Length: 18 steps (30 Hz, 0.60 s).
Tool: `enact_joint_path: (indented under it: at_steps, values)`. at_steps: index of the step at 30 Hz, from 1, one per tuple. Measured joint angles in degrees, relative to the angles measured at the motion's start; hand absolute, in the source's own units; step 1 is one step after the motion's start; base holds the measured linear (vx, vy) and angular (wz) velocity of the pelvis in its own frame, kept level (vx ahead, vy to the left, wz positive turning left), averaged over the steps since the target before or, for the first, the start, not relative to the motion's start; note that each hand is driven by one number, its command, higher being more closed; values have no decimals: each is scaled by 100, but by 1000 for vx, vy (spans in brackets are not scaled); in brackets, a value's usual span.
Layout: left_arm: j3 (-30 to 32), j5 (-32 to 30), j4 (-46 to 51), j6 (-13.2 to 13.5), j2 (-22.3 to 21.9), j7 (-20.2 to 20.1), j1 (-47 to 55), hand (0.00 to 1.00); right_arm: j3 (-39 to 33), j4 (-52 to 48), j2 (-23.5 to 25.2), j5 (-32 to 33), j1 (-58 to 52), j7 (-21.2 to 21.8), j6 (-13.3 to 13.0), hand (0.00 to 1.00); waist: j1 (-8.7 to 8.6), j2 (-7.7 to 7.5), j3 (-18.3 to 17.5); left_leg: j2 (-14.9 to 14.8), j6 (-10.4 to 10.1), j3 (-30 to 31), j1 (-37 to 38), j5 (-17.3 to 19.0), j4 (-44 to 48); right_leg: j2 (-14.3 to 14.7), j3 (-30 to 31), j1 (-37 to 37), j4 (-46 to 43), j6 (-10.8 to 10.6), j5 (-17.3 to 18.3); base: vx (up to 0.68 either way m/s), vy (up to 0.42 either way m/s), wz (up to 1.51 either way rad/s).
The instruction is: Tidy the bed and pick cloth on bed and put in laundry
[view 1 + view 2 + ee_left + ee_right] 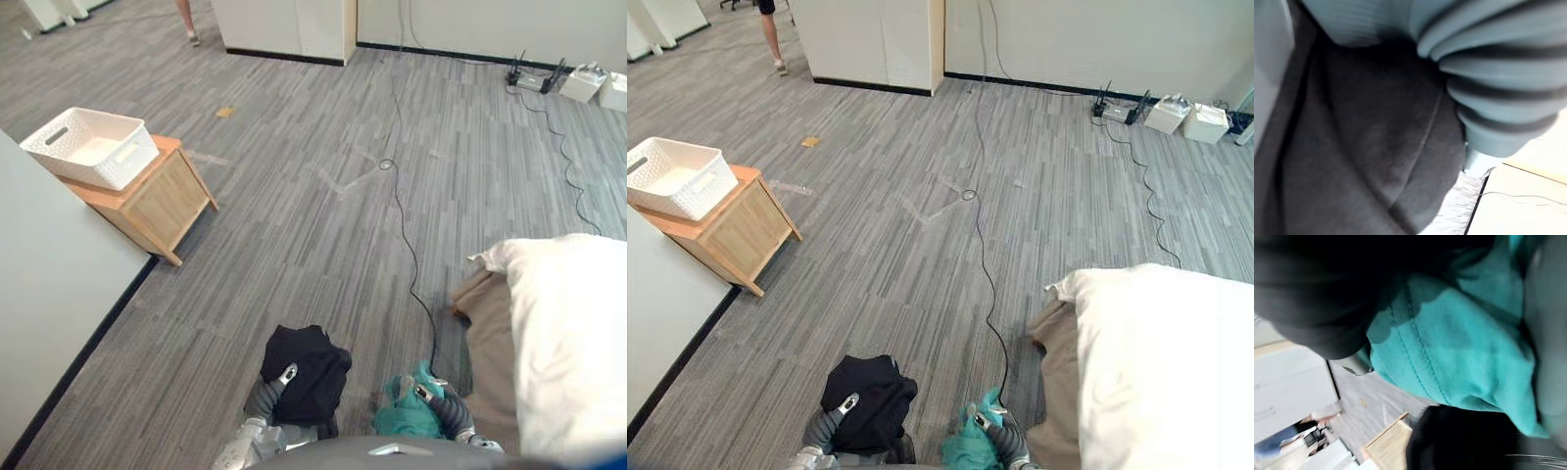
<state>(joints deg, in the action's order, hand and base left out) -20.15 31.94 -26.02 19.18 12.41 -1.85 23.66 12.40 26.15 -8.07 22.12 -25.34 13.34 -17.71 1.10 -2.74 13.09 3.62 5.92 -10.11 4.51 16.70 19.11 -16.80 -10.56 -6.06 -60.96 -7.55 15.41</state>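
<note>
L hand [272,388] low in front of the robot, fingers curled into a bunched black cloth [313,377]. R hand [441,399] just beside it, clamped on a teal cloth [402,419], both off the bed [573,333], over grey floor [323,225]. White laundry basket [93,147] sits on a wooden tabletop [168,147], well off to the L by the wall; bed w/ white duvet close on the R.
</note>
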Motion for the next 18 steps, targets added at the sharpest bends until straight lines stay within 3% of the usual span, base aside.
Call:
enact_joint_path:
  at_steps: [2,5,7,8,9,11,12,14,15,16,17,18]
  values:
    - [-18,-3,-14,-35,-5,0,16,100,12,-131,22,0,-76,-4,-69,100,-56,-6,4,-6,-1,251,468,-4,-357,185,-199,-367,309,92,167,462,43,71]
    - [-13,-20,-213,-142,-64,4,-42,100,72,-158,21,17,-89,-2,-182,100,-246,60,57,-179,-5,767,1109,-3,-676,521,-546,-604,2071,409,164,458,-32,96]
    - [-11,-69,-294,-149,-81,-4,-55,100,81,-168,29,18,-91,16,-207,100,-302,76,65,-329,-107,983,1364,54,-724,706,-506,-626,3476,475,-416,450,-100,93]
    - [-9,-187,-339,-112,-86,-32,-57,100,90,-168,34,18,-94,28,-213,100,-309,88,70,-436,-305,1072,1513,165,-719,826,-416,-623,4236,534,-1188,494,-168,96]
    - [-7,-232,-414,-41,-74,-46,-61,100,118,-145,30,17,-94,21,-217,100,-305,122,79,-554,-548,1093,1657,304,-698,915,-306,-488,4528,871,-2030,515,-189,74]
    - [15,-286,-565,92,-226,-79,-108,100,63,-141,0,16,75,-22,-222,100,-134,410,167,-807,-730,1076,1738,272,-635,1037,-396,-493,4028,951,-1639,502,-198,28]
    - [9,-343,-568,244,-292,-130,-75,100,14,-181,-53,22,83,-31,-303,100,-163,483,261,-825,-907,1068,1826,138,-651,897,-465,-625,3444,942,-1295,465,-201,30]
    - [-8,-347,-649,366,-340,-239,-42,100,1,-211,-140,57,101,-14,-329,100,-223,559,240,-857,-1031,1066,1852,-9,-589,771,-607,-740,2874,998,-808,482,-229,42]
    - [4,-345,-681,407,-327,-270,-28,100,8,-143,-194,91,145,-12,-294,100,-180,571,187,-889,-1036,1049,1675,-13,-160,788,-626,-669,2835,992,-403,498,-244,26]
    - [9,-342,-689,412,-339,-270,-31,100,5,-141,-231,117,166,-15,-257,100,-174,609,179,-953,-1035,1048,1498,-14,227,814,-663,-641,2799,1014,-331,375,-191,18]
    - [10,-336,-688,431,-357,-307,-23,100,1,-108,-356,187,203,-33,-182,100,-183,709,162,-1119,-1001,1047,1019,-189,1251,927,-783,-464,2915,1059,-210,244,-135,18]
    - [25,-335,-685,454,-362,-364,-26,100,-15,-37,-403,237,241,-46,-129,100,-195,771,163,-1276,-978,1023,615,-666,2098,1096,-838,-227,3128,1110,-155,312,-172,13]
